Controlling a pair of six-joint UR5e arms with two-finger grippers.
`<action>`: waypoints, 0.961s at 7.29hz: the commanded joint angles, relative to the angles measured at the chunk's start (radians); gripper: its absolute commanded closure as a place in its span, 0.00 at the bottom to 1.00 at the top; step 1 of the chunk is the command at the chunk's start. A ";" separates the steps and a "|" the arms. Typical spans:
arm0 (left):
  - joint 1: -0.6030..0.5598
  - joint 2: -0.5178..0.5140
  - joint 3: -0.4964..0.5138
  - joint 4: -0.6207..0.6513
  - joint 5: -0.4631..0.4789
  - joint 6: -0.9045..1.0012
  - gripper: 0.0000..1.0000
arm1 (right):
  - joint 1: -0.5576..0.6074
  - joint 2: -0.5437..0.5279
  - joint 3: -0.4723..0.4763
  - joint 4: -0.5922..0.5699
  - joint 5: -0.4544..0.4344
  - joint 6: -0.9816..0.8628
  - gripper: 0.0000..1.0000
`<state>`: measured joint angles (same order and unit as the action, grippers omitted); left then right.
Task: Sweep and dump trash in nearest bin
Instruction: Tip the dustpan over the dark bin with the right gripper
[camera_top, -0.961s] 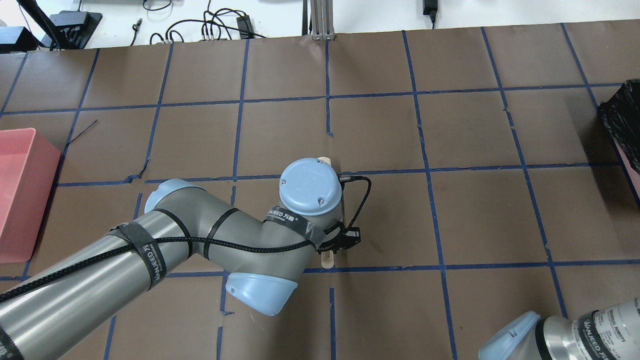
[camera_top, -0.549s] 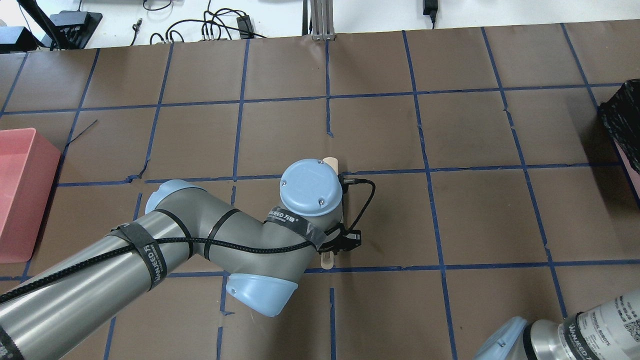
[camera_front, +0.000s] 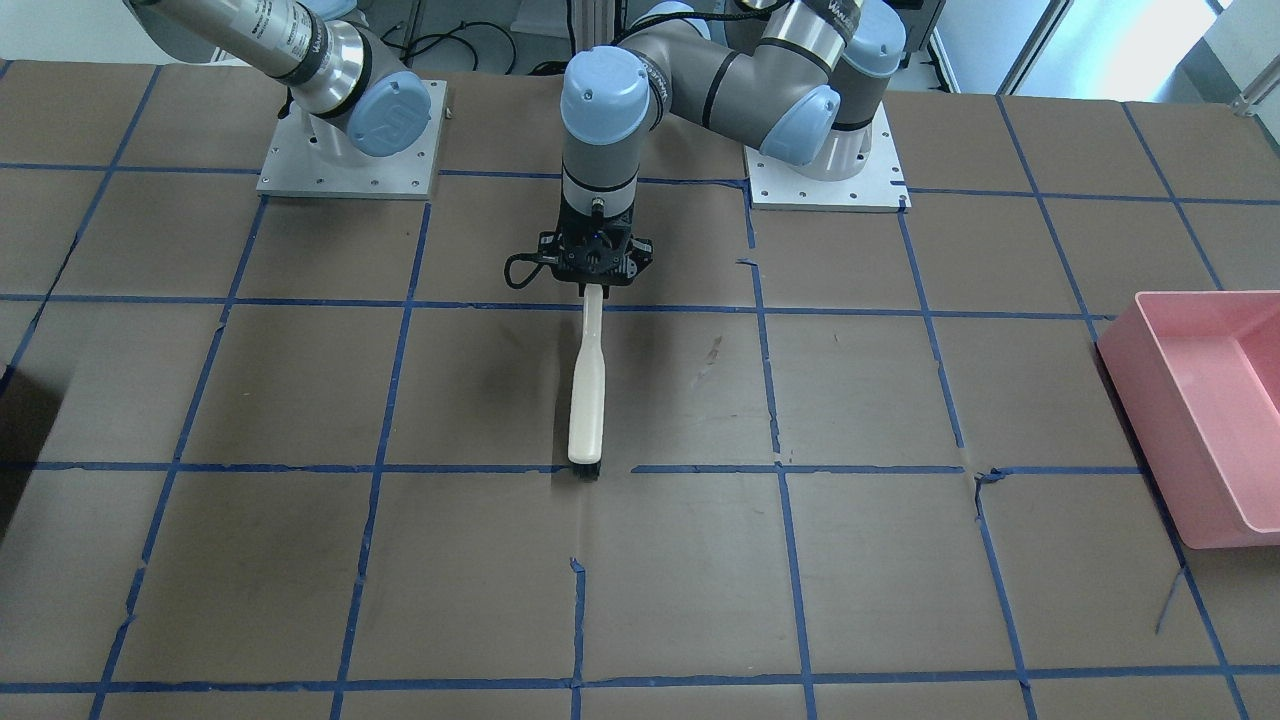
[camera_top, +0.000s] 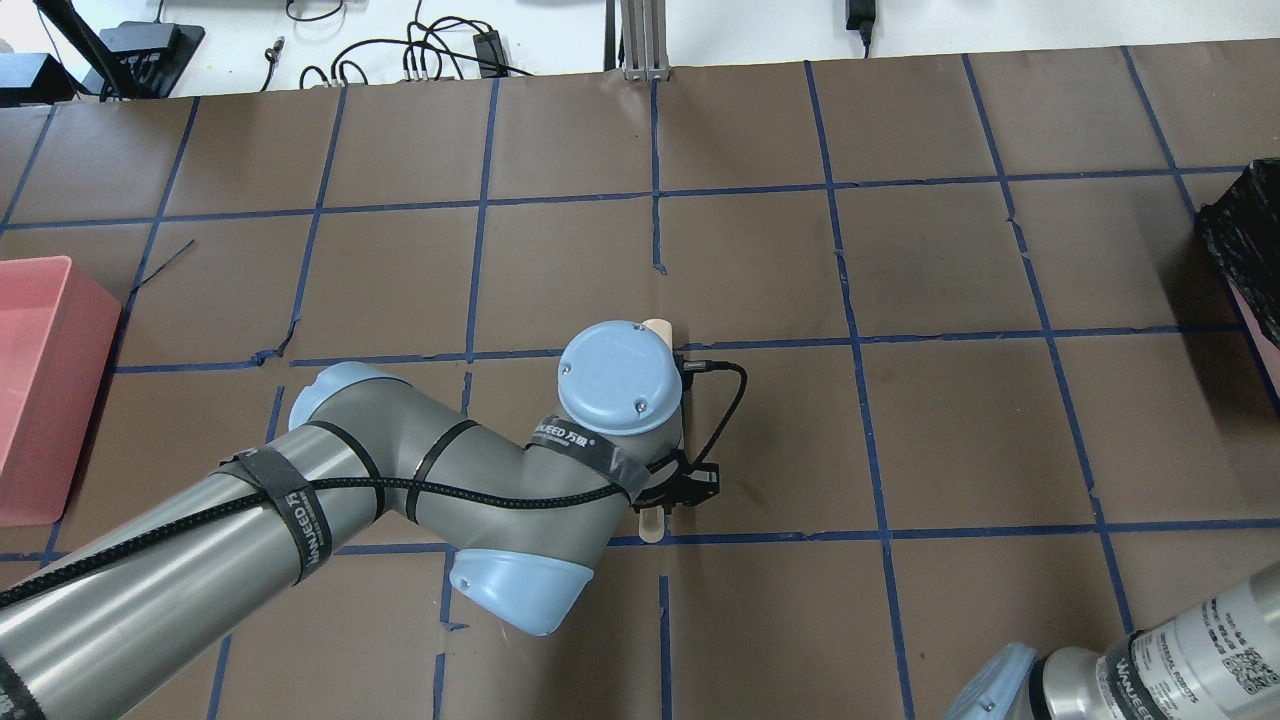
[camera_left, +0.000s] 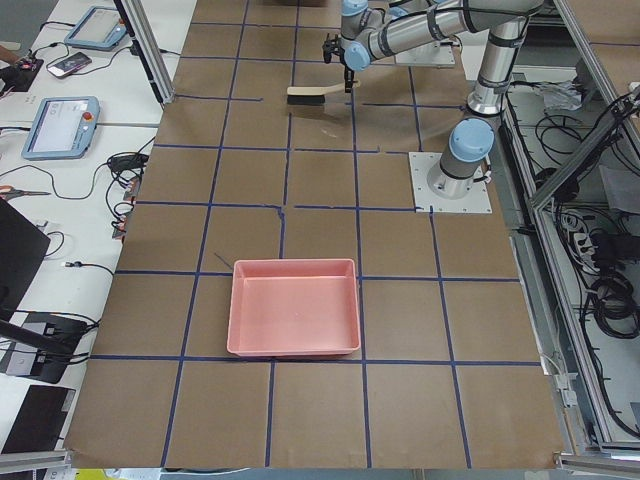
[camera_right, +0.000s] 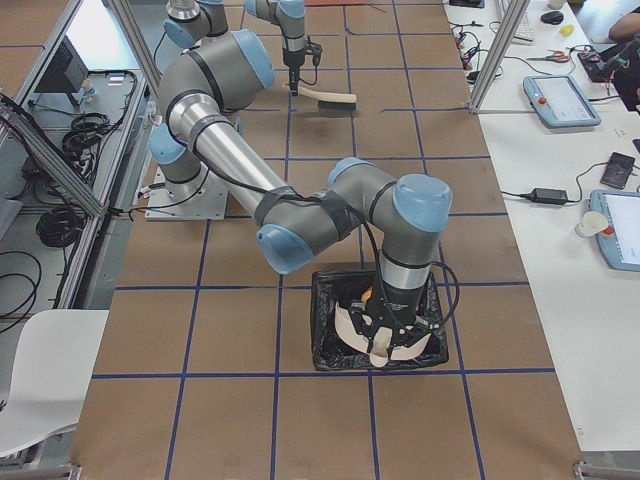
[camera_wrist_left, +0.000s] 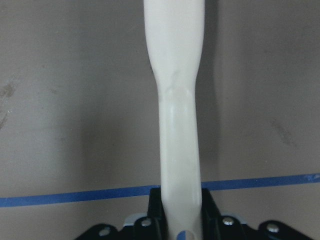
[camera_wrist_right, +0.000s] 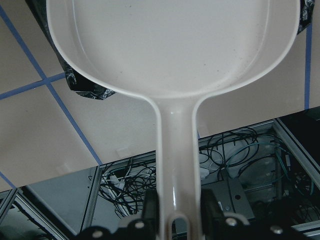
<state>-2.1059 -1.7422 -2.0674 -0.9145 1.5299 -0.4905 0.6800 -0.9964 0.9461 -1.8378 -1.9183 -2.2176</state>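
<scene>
Step in hand, as judged: the dump, prob. near its end. The dustpan (camera_wrist_right: 170, 45) was gripped by its handle in the right pincer (camera_wrist_right: 178, 207), which was closed tight on it. In the ext. right view it was held tipped over the bin (camera_right: 330, 352). The pan floor was seen bare in the wrist view, so the contents were likely tipped out.

To do it well:
- The pan lip was best held inside the bin's opening.
- The tilt was best made steep enough that nothing clung.
- The pan was to be drawn back w/o snagging the crinkled black liner or dragging the bin.
- A check of the table (camera_front: 900, 400) for strays was advisable before the pan was brought back.

The left pincer (camera_front: 595, 262) was closed on the handle end of the brush (camera_front: 588, 385). The bristles faced down near the table centre, well apart from the bin. No move was judged necessary from that arm.

Trash (camera_right: 368, 293): only one small golden-orange bit was made out, inside the bin just behind the pan. Its shape & pale inside couldn't be told at that size. The rest was hidden, presumably under the pan. The pink tub (camera_left: 292, 345) was set at the table's opposite end, far from the dump.
</scene>
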 joint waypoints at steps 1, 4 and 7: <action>-0.002 0.003 -0.007 -0.004 -0.001 0.000 0.86 | 0.003 -0.049 0.022 0.024 0.004 0.006 1.00; -0.002 0.000 -0.007 -0.012 0.001 -0.028 0.52 | 0.013 -0.186 0.132 0.080 0.071 0.150 1.00; -0.003 -0.003 -0.007 -0.010 0.004 -0.036 0.27 | 0.032 -0.382 0.366 0.086 0.180 0.324 1.00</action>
<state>-2.1090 -1.7452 -2.0739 -0.9238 1.5335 -0.5246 0.7086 -1.2954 1.2122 -1.7571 -1.7857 -1.9656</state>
